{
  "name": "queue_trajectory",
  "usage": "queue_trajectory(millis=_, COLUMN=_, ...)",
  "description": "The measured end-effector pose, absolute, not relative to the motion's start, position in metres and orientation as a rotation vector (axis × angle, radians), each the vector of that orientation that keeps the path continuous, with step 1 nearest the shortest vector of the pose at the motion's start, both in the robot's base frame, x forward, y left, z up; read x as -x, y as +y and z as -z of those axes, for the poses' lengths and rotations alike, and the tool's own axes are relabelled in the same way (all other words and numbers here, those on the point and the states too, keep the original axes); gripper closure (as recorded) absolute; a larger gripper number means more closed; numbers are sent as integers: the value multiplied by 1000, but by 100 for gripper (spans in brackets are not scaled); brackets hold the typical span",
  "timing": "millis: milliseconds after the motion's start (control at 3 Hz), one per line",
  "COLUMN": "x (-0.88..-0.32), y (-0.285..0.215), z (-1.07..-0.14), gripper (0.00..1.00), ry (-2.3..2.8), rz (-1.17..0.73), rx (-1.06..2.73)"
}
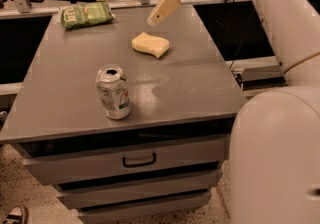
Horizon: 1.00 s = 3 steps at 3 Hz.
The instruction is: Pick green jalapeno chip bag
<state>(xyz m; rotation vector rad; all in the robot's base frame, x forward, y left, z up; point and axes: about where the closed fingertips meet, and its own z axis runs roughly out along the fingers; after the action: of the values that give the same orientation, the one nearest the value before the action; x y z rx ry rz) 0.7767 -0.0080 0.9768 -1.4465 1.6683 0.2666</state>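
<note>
I am reaching over a grey drawer cabinet (pixel 200 93), my one pale arm (pixel 280 13) coming in from the right side of the view. The top drawer (pixel 75 165) is sitting closed, so whatever it is holding is hidden from me.

The green jalapeno chip bag (pixel 86 15) is lying flat in the far left corner of the top. Its long axis is running roughly along the back edge.

The soda can (pixel 113 93) is standing upright near the front, and I cannot tell whether anything is in it. The yellow sponge (pixel 150 44) is lying between it and the back edge.

My gripper (pixel 161 10) is hovering just beyond the sponge, holding nothing I can see. I cannot tell whether it is wide or narrow. The bag is lying well apart from it, leftward in the view, so I am judging a sideways reach comes next.
</note>
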Motion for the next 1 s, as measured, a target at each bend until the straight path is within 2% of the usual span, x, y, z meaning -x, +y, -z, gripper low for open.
queue_trajectory(millis=667, x=-850, y=97, z=-964, gripper=0, ry=1585, rz=-443, rx=1146)
queue_trajectory(millis=1000, x=-872, y=133, z=-959, gripper=0, ry=1617, rz=-429, rx=1016)
